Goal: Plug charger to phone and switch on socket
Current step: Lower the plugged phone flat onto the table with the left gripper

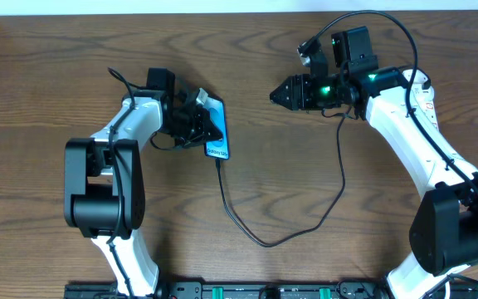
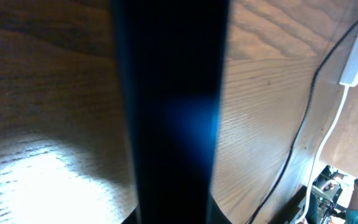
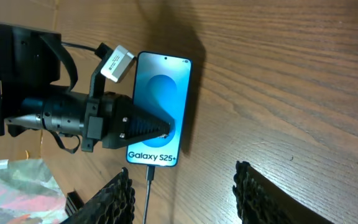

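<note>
The left end effector, jaws closed, grips the blue-screened rectangular smartphone, which is held tilted over the brown wood-grain worktop. The right end effector hangs open and empty. The left wrist view is split by a dark blur. The thin black charger cable loops from the smartphone's end toward the right arm, which hides most of the narrow white power strip.

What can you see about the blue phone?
The phone is a slim rectangle with a glowing blue screen and black "Galaxy S25+" lettering at one end. It is held tilted, screen up, over the wooden table. The left gripper, shut, grips the phone, and the black charger meets the lettered end.
</note>
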Controlling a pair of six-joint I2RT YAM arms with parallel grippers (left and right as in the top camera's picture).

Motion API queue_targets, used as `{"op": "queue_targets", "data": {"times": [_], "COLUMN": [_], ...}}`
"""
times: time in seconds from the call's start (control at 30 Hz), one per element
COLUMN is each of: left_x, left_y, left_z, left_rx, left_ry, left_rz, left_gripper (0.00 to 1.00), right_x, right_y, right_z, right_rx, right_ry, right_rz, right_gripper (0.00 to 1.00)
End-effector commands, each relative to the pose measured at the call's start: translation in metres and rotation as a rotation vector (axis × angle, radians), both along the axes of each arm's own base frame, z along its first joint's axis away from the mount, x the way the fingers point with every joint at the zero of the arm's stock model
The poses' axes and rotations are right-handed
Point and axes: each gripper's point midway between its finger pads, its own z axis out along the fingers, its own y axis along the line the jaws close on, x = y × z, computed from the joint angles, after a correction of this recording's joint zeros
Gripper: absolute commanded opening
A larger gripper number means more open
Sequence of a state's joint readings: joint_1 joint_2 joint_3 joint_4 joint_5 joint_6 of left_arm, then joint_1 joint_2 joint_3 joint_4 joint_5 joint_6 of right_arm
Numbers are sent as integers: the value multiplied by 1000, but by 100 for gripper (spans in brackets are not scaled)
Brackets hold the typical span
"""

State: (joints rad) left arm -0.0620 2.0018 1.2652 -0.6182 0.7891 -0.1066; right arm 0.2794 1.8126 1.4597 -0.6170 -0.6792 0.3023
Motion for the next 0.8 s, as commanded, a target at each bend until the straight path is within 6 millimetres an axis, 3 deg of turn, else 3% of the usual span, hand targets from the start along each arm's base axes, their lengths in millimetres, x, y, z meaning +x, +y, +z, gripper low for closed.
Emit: {"op": "queue_targets", "data": {"times": [0.0, 0.37, 0.77], "left_x": [1, 1, 0], "left_y": [-2, -4, -25], "left_z": [-7, -11, -28], "left_rx": [-8, -8, -11], "left_ry": [3, 6, 43], "left_rz": [-18, -22, -24], "left_gripper": [7, 7, 8], "right_x": [0, -1, -5], "right_y": [2, 1, 0], "right_z": [15, 14, 11], "right_rx": [-15, -20, -29], "right_ry": [-52, -40, -28], "right_rz": [9, 8, 15], "right_gripper": [51, 51, 51]}}
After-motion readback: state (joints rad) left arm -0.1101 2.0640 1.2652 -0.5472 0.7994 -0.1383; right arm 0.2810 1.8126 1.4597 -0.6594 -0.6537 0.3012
